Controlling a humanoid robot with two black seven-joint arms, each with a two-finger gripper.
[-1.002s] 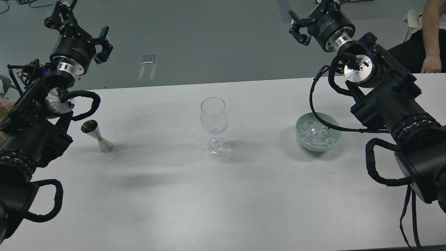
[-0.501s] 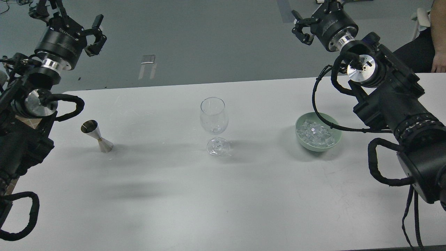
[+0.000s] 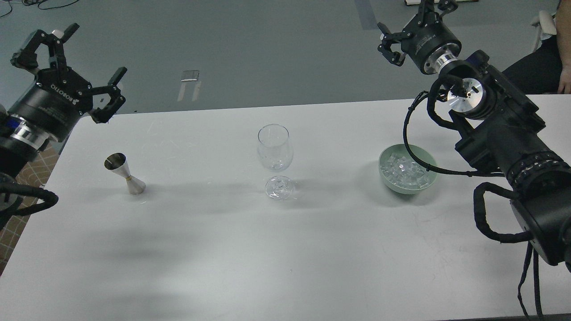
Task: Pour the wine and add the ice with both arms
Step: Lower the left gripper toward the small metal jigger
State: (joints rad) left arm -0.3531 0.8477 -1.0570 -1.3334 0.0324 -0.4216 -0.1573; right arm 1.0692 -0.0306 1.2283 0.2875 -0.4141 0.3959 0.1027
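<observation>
An empty-looking clear wine glass (image 3: 275, 151) stands upright mid-table. A small steel jigger (image 3: 124, 174) stands to its left; no wine can be made out in it. A pale green bowl (image 3: 428, 157) to the right holds many clear ice cubes (image 3: 403, 171). My left gripper (image 3: 98, 49) is open and empty, held high over the table's far left corner, above and behind the jigger. My right gripper (image 3: 408, 13) is open and empty, held high beyond the far edge, behind the bowl.
The white table (image 3: 267, 249) has its left edge by a brown grid-patterned surface. My right arm's cables (image 3: 408, 133) hang near the bowl. A seated person (image 3: 551, 67) is at the far right.
My left arm has swung out to the left and its gripper has tilted and risen a little. My right gripper has drifted slightly right and down. The glass, jigger and bowl have not moved.
</observation>
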